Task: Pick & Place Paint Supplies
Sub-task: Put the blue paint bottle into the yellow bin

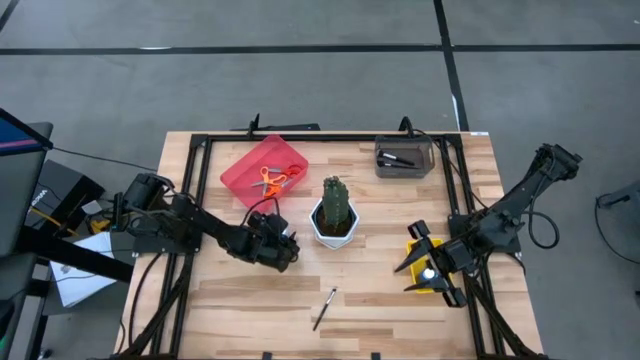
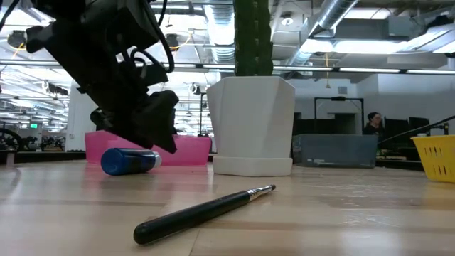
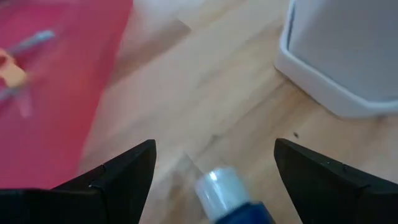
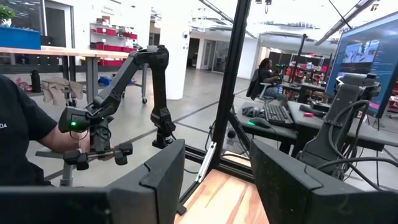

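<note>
A blue paint bottle [image 2: 126,161] with a white cap [image 3: 219,185] lies on its side on the wooden table, near the red tray [image 1: 250,165]. My left gripper [image 3: 214,146] hangs open just above it, slanting down, one finger on either side and clear of it. Orange-handled scissors [image 1: 272,180] lie in the red tray. A dark-handled paintbrush [image 1: 325,307] lies flat near the table's front edge. My right gripper [image 1: 425,265] waits open and raised at the right, over a yellow bin [image 2: 435,156], with nothing between its fingers [image 4: 165,171].
The green cactus in its white pot [image 1: 335,212] stands mid-table, just right of my left gripper. A grey bin [image 1: 403,158] with dark items sits at the back, right of centre. A person [image 4: 25,134] sits beyond the table in the right wrist view.
</note>
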Action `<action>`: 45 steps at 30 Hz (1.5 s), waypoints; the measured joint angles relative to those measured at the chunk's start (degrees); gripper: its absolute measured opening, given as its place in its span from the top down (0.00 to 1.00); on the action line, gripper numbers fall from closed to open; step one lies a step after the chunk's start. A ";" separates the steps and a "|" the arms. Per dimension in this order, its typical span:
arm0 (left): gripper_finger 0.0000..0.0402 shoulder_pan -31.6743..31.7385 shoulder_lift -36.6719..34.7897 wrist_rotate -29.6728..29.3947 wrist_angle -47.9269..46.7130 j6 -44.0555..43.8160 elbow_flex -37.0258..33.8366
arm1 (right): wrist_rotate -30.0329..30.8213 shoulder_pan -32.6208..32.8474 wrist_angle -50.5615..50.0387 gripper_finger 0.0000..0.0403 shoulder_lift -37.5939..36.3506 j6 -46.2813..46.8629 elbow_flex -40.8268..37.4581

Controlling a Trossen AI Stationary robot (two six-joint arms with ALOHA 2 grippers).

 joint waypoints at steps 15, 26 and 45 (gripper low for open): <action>0.21 -0.14 0.00 15.25 -1.17 5.46 0.00 | 0.00 0.10 0.01 0.56 0.00 0.00 0.00; 0.21 -3.14 0.00 21.16 5.56 18.20 0.00 | 0.00 0.10 -0.02 0.56 0.00 0.00 0.00; 0.21 -11.58 0.00 26.60 6.50 22.62 0.03 | -0.09 0.10 -0.37 0.56 0.00 0.00 0.00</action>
